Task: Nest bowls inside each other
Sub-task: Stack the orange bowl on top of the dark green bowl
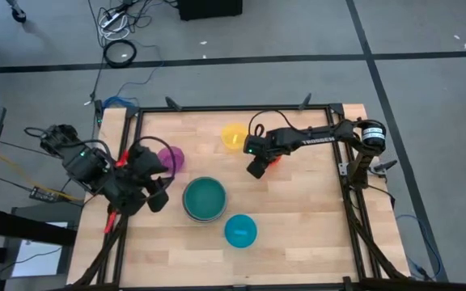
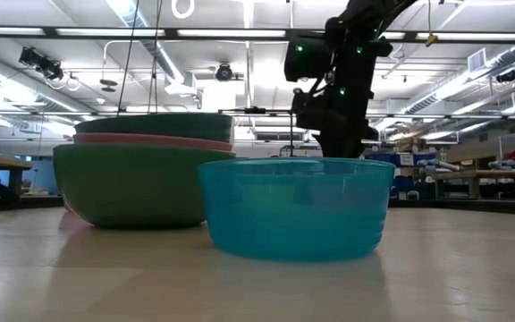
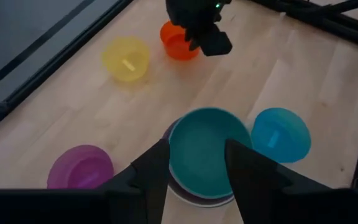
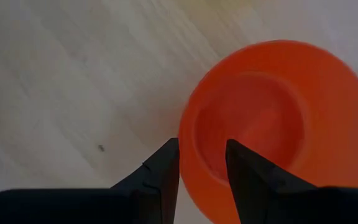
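Observation:
A stack of bowls with a teal one on top [image 1: 205, 198] stands mid-table; in the low view a sage green bowl [image 2: 132, 183] is at its bottom and a pink rim sits above it. Around it stand single bowls: blue [image 1: 239, 230], purple [image 1: 171, 159], yellow [image 1: 234, 136] and orange [image 4: 272, 118]. My right gripper [image 4: 202, 152] is open, pointing down over the orange bowl's edge, one finger outside the rim and one over the hollow; no touch shows. My left gripper [image 3: 197, 146] hangs open above the table's left part, beside the stack.
A black frame [image 1: 338, 109] runs along the table's far and right edges. Bare wood lies near the front edge and at the right [image 1: 314, 218]. In the low view the blue bowl [image 2: 295, 207] stands in front of the right arm [image 2: 338, 80].

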Controlling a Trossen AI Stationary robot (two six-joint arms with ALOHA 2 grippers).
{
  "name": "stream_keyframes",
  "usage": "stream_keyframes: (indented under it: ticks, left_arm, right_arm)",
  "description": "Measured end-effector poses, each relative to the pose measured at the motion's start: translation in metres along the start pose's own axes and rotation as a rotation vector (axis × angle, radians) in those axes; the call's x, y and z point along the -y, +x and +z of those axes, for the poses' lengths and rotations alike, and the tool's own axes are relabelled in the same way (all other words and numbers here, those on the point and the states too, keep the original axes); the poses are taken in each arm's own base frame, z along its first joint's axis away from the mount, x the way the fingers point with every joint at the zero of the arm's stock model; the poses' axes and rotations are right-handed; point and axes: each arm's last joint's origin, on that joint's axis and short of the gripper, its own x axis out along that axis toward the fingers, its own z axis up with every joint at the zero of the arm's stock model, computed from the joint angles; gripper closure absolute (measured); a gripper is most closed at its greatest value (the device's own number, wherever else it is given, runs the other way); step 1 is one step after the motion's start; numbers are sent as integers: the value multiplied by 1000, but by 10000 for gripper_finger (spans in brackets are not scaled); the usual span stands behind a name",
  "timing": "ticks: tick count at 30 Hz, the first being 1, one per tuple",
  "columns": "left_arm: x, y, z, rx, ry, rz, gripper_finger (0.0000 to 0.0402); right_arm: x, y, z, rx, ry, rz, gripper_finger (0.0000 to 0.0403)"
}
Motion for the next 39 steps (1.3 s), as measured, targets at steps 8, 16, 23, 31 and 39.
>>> stream_keyframes:
  ticks: [8,16,23,31,39]
  left_arm:
    - [1,4,-4,-9,7,13,239]
    - [1,4,-4,-10,7,13,239]
    - [1,4,-4,-6,11,16,239]
    - [-3,4,-5,-6,16,50,239]
    - [-10,13,-17,-27,18,112,239]
  right_arm:
    - [0,9,-6,-13,11,32,285]
    - [1,25,-11,46,17,65,287]
    - [4,38,-16,109,19,92,343]
    - [-9,28,-16,134,-82,83,401]
    - [-86,-43,-15,327,-262,133,402]
